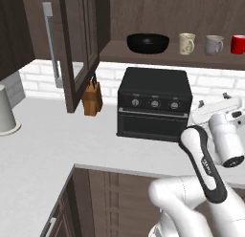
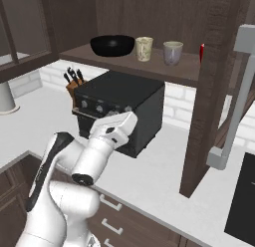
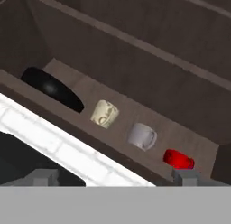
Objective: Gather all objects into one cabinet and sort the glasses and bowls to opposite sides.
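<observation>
Dark wood cabinet [image 1: 143,57] shelf, glossy round black bowl [image 1: 148,42], three handled mugs [image 1: 214,45]; gripper [image 3: 113,175] fingers apart.

The arm [image 1: 210,159] was glossy white, built of rounded tubular links with black bands at the joints; a dark round cap closed one cylindrical link's end.

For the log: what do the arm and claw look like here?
A glossy white arm of rounded, tube-shaped links with dark bands at the joints; one dark band carries small pale lettering. The claw ends in two small, blocky dark grey fingertips. No cables visible.
</observation>
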Motion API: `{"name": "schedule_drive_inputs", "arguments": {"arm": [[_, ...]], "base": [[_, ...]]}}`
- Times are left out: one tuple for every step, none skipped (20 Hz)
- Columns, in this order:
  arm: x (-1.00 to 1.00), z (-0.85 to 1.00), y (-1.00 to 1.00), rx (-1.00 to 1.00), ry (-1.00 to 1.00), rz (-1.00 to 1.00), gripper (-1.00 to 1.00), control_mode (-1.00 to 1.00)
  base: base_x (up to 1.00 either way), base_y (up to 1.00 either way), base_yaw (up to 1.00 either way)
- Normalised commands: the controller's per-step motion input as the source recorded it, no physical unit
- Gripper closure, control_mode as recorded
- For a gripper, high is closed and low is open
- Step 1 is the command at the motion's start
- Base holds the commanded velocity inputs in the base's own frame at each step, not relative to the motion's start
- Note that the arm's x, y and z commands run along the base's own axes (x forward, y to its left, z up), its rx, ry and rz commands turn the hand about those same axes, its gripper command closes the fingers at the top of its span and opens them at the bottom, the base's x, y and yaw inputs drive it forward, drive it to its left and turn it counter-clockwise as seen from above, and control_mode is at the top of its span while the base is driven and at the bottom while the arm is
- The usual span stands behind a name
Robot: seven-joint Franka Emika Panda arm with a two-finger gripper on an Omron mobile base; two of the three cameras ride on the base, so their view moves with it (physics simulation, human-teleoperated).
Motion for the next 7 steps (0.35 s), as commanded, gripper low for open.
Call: {"name": "schedule_drive_inputs", "arguments": {"arm": [[-1.00,-1.00,0.84,-0.36,-0.17,0.00,-1.00,-1.00],[-1.00,-1.00,0.66,-0.29,-0.10,0.00,-1.00,-1.00],[-1.00,-1.00,0.52,-0.23,-0.03,0.00,-1.00,-1.00],[-0.52,-0.68,0.26,-0.14,0.04,0.02,-1.00,-1.00],[-0.03,-0.39,0.26,-0.13,0.20,0.13,-1.00,-1.00],[0.00,-0.11,0.10,-0.10,0.31,0.26,-1.00,-1.00],[-0.15,0.00,0.00,-0.01,0.00,0.00,-1.00,-1.00]], "base": [[0.00,0.00,0.00],[0.00,0.00,0.00],[0.00,0.00,0.00],[0.00,0.00,0.00],[0.00,0.00,0.00],[0.00,0.00,0.00],[0.00,0.00,0.00]]}}
